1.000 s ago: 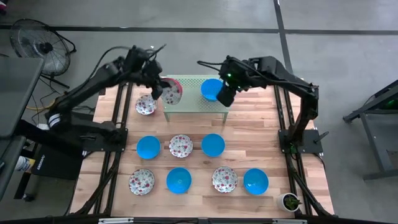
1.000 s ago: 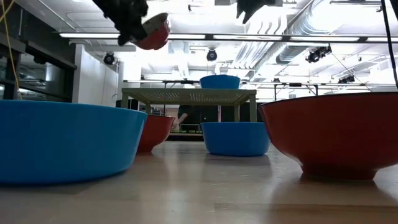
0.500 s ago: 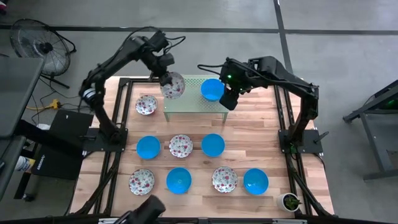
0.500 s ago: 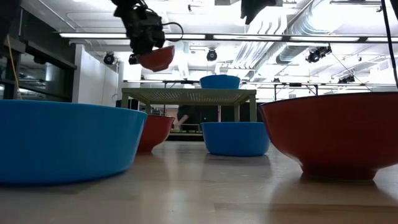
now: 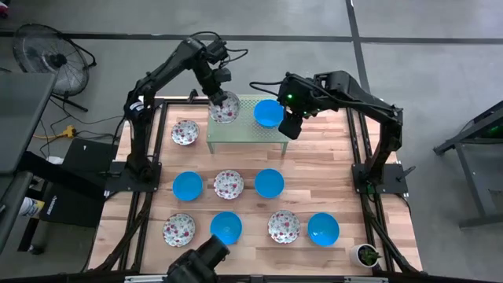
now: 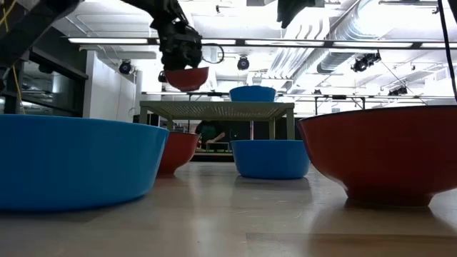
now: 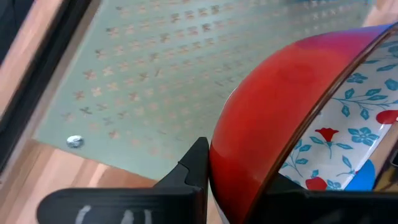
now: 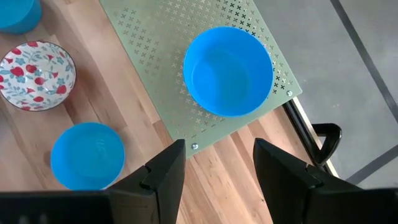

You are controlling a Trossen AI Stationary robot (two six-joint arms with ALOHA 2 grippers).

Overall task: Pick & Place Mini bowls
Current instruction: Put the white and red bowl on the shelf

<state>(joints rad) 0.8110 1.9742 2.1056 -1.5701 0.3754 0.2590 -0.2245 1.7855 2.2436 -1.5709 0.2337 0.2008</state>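
Floral bowl point(image 5: 224, 108) now over rack point(image 5: 244, 132), L gripper point(image 5: 218, 88) half-hidden

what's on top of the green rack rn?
One blue bowl sits on the green rack, right side. The left gripper holds a floral bowl above the rack's left part, not set down, as the low view shows. The rack surface under that bowl is hidden from above.

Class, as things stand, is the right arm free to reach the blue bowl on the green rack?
Probably yes: the right end effector is part open, well above and to the right of the blue bowl on the rack, nothing between.
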